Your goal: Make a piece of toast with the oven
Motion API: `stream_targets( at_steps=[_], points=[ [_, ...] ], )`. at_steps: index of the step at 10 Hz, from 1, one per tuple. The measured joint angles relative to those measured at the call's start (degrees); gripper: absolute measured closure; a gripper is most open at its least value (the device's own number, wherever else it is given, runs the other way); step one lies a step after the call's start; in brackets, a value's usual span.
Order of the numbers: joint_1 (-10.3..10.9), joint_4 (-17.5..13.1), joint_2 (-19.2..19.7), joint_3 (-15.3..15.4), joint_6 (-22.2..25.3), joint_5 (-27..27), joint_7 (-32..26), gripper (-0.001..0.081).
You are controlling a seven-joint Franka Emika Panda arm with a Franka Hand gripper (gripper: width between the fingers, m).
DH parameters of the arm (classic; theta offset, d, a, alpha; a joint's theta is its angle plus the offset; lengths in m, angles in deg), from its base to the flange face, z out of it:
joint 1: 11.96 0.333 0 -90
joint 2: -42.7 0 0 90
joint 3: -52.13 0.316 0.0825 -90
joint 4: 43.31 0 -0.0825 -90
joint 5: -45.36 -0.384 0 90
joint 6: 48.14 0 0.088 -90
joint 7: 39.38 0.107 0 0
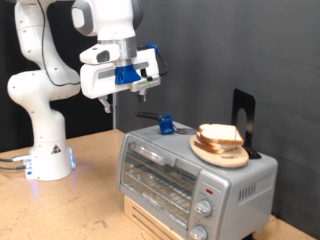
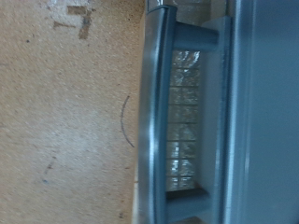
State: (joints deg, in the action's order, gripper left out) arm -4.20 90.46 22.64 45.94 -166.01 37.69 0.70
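The white Franka arm [image 1: 60,70] rose from its base on the exterior view's left and bent over toward the middle, and there was the oven [image 1: 190,180], the silver toaster oven sitting low at the exterior view's right on a pale wooden block [image 1: 150,222], its glass door shut, long side running from the upper left down toward the lower right of that view, two round knobs [image 1: 203,214] stacked at the near end of its front. The tan table [image 1: 70,205] spread out under everything. Up on the oven's flat roof sat a round wooden plate [image 1: 222,153], and on it the piece of toast [image 1: 218,134], lying flat, pale face up, brown crust showing round the edge, its broad face roughly level with the roof; more bread seemed stacked beneath it, hard to separate. A black upright stand [image 1: 243,118] stood just behind the plate, and a small blue object [image 1: 166,125] rested on the roof near the back corner. The gripper [image 1: 143,88] hung in the air above the oven's far end, well apart from the toast, pointing down, touching nothing and holding nothing; its dark fingertips stood wide apart, fully open. In the wrist view no fingers showed at all, only the oven's door handle [image 2: 154,112], the wire rack [image 2: 187,121] behind the glass, and the speckled table beside it.
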Motion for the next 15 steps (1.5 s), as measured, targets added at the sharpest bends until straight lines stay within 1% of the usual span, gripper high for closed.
stream_targets(
  at_steps=[1, 4, 6, 9, 11, 13, 15],
  points=[
    [0.00, -0.04, 0.16, -0.40, -0.11, -1.30, -2.56, -0.0003],
    [0.00, 0.57, 2.28, -0.59, -1.34, -3.03, -3.14, -0.0003],
    [0.00, 2.50, 3.69, -0.35, -4.07, -2.83, -3.18, -0.0003],
    [-0.01, 6.17, 5.02, 0.88, -8.50, -2.08, -3.17, -0.0003],
    [-0.03, 8.04, 5.93, 1.32, -10.19, -1.19, -2.43, -0.0003],
    [-0.15, 9.37, 7.68, 1.49, -13.23, 0.37, -0.30, -0.0003],
    [-0.64, 9.39, 8.36, 1.43, -14.12, 1.17, 1.01, -0.0003]
  ],
)
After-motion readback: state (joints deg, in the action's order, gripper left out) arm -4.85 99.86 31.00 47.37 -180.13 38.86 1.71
